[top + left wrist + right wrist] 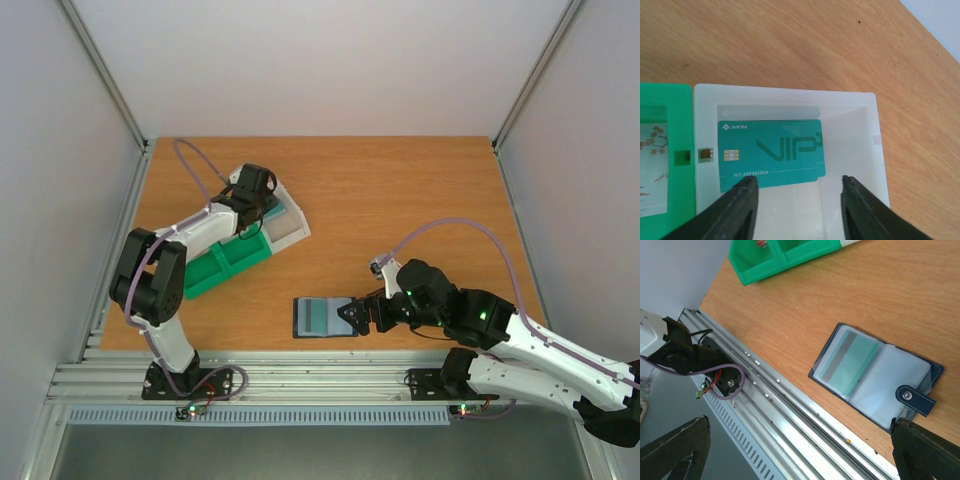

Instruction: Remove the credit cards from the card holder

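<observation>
Credit card (771,155) in white tray (790,91), left-wrist and top views; left pincer (799,180), right pincer (797,424) apart, empty.

One camera looks down from behind over the whole table (400,190). The left wrist's peers closely into the tray (790,93), the right's slants across the card holder (890,370); both show overhead too.

The left arm (195,228) and right arm (540,345) are white links with black joints on black bases (190,382), each with a lilac cable (470,224), small green lights (482,316), and matte black fingers (732,210).
</observation>
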Controlling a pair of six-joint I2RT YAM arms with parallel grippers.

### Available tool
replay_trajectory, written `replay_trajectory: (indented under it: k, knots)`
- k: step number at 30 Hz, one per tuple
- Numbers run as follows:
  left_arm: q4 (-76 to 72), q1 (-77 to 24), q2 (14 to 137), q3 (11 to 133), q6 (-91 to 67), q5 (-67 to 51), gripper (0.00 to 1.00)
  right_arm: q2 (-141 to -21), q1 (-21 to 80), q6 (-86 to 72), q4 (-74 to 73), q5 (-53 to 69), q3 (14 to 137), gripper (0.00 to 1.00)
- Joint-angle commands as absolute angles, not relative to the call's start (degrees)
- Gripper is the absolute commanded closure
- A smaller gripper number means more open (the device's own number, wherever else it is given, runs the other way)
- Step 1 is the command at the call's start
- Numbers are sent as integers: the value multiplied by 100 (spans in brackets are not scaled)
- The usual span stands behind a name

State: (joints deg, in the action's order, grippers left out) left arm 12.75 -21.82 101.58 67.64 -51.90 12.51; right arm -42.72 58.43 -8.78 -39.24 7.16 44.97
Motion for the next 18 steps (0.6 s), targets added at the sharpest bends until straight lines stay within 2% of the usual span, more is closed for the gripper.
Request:
replay_trajectory:
  k: [1,12,18]
  knots:
    - [1519,-2162,9848,7013,-4998,1352,48,-4271,5845,-1042,-4079,515,4712,1]
    - [2720,-2162,9059,6851,-4430,656,16,-4657,5844,-1564,-4517,120,4792,2]
    - [3376,-2162,8433,6442,-3498,-447,14,-5101,5840,-1723,-4420,232,4790,2]
